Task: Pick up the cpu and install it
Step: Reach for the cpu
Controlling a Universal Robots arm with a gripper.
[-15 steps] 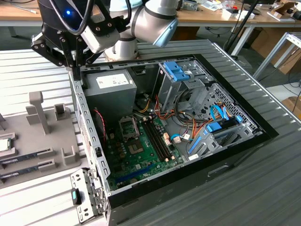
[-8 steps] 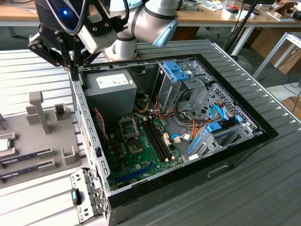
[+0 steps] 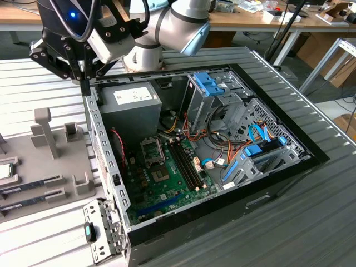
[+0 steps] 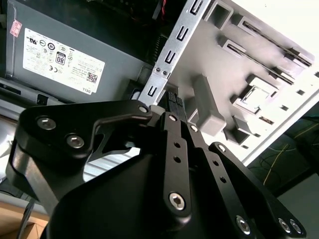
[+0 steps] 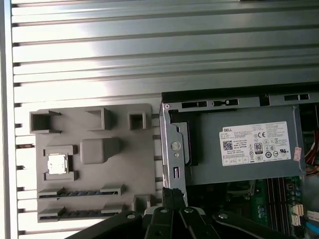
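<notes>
The cpu (image 3: 4, 170), a small square chip with a pale metal top, lies in a recess of the grey holder tray (image 3: 55, 172) at the exterior view's left. Both wrist views show the cpu (image 5: 56, 164) (image 4: 252, 94) sitting in that recess. My gripper (image 3: 85, 84) hangs above the back corner of the open computer case (image 3: 105, 139), between tray and case, well away from the chip. In the first wrist view the gripper (image 5: 173, 197) is shut with nothing in it. The board's empty socket (image 3: 153, 149) sits beside the power supply (image 3: 130, 103).
Memory sticks (image 3: 28, 186) lie in slots of the tray near the chip, and grey posts (image 3: 47, 130) stand up from it. The case's metal rear wall (image 3: 103, 147) rises between tray and board. Cables and blue drive brackets (image 3: 211, 83) crowd the case's far side.
</notes>
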